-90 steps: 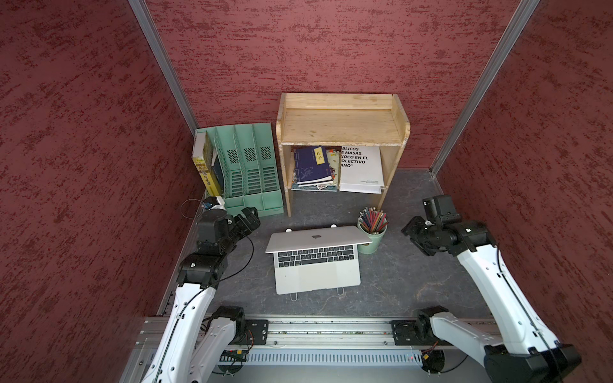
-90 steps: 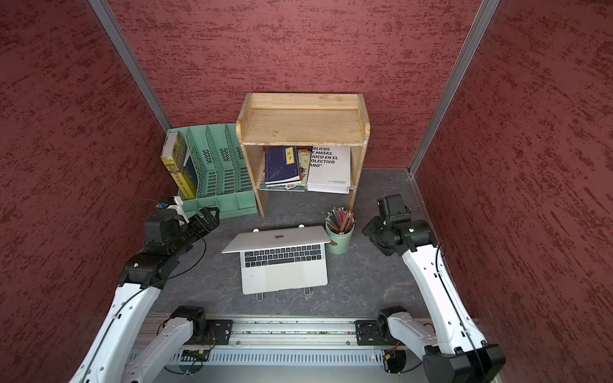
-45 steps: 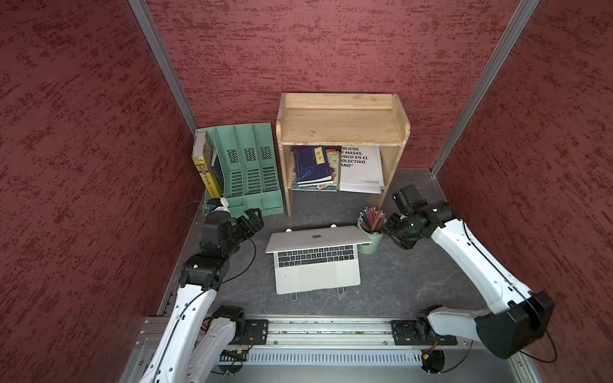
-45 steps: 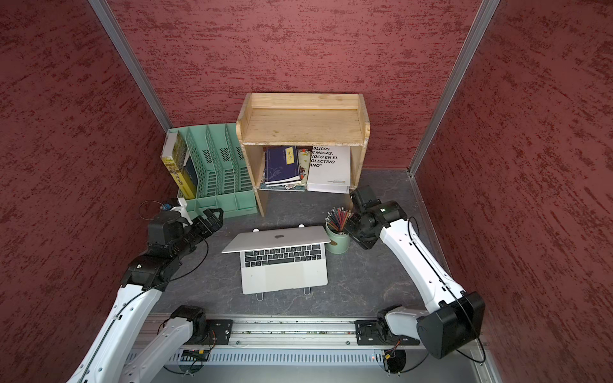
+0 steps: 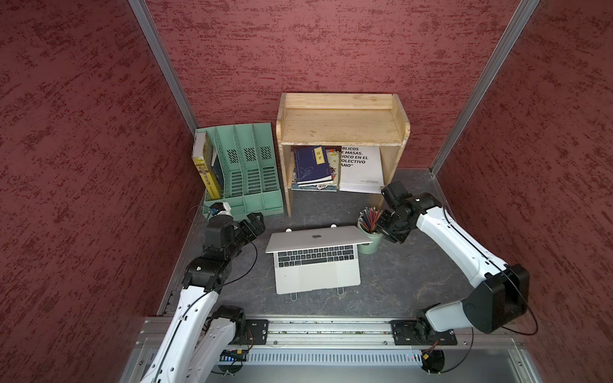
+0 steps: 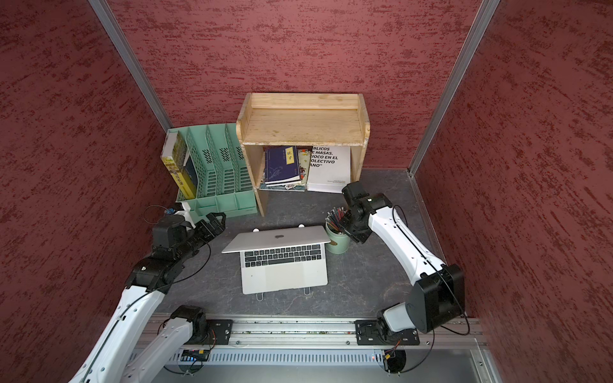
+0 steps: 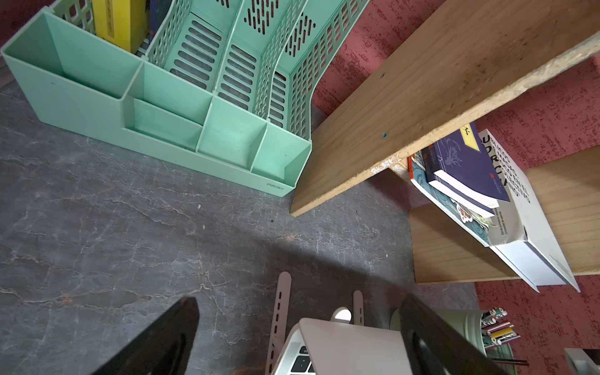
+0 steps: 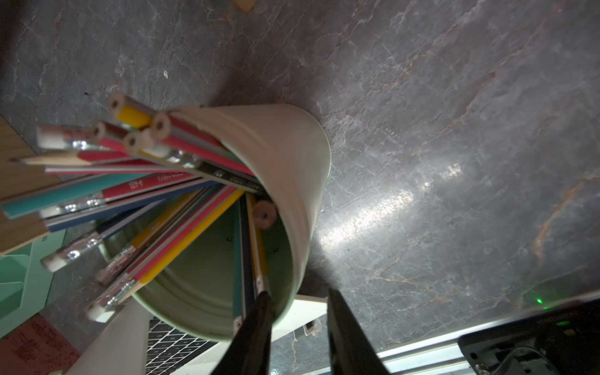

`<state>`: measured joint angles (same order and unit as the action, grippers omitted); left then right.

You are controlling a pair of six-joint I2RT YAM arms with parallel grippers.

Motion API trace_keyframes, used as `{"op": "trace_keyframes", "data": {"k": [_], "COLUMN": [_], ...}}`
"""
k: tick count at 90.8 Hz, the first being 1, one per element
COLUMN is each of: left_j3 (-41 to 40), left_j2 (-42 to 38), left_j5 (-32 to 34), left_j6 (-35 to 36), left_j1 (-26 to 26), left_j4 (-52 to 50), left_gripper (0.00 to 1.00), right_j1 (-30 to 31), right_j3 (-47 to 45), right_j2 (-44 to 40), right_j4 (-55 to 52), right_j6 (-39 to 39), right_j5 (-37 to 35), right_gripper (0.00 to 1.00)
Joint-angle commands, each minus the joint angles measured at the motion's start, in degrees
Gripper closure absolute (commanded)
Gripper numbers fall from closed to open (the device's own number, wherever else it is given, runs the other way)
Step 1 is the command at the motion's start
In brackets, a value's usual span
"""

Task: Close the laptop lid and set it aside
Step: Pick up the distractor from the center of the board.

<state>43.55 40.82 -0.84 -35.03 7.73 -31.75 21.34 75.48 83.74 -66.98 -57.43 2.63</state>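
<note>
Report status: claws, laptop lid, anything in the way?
Claws: left claw open, clear of the laptop; right claw closing, straddling the pencil cup rim. The laptop lid partly open, untouched. Cup crowds the lid's right corner.

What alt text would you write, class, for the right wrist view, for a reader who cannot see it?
The right gripper straddles the rim of a pale green cup full of pencils, one finger inside and one outside. Part of the laptop and the grey table show around it.

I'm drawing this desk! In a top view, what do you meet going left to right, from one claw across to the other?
left claw → laptop → pencil cup → right claw
</note>
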Motion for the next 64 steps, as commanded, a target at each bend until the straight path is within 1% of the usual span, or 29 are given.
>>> {"op": "trace_keyframes", "data": {"k": [1,24,29,34,44,55,64], "left_j3": [-1.26,-2.65,-2.89,-3.15,-3.62,-4.27,-5.12], "left_j2": [-0.98,-1.42,-1.44,-1.49,-1.66,-2.02,-2.39], "left_j5": [-0.74,-1.3,-1.54,-1.67,-1.9,-2.13,-2.31], "left_j6": [-0.48,-1.0,-1.19,-1.48,-2.01,-2.95,-3.82], "left_j1": [0.27,0.32,0.27,0.27,0.29,0.27,0.28], "left_j4": [1.99,2.85,3.1,3.46,4.31,5.54,6.67], "left_gripper": [0.0,0.0,0.0,0.0,0.0,0.0,0.0], "right_j1": [0.42,0.22,0.04,-0.39,-2.35,-4.52,-5.92], "right_j3": [2.21,3.62,4.29,4.86,7.59,13.24,17.41], "right_j2": [2.06,5.51,5.85,5.98,6.46,7.05,6.82], "right_j4": [1.23,0.08,-1.28,-2.58,-7.5,-16.16,-22.55], "right_j6": [0.83,1.79,2.07,2.44,4.02,6.82,8.17], "right_j5": [-0.76,-1.08,-1.13,-0.94,0.74,0.2,-1.19], "right_gripper": [0.69,0.81,0.85,0.86,0.92,1.0,1.0]}}
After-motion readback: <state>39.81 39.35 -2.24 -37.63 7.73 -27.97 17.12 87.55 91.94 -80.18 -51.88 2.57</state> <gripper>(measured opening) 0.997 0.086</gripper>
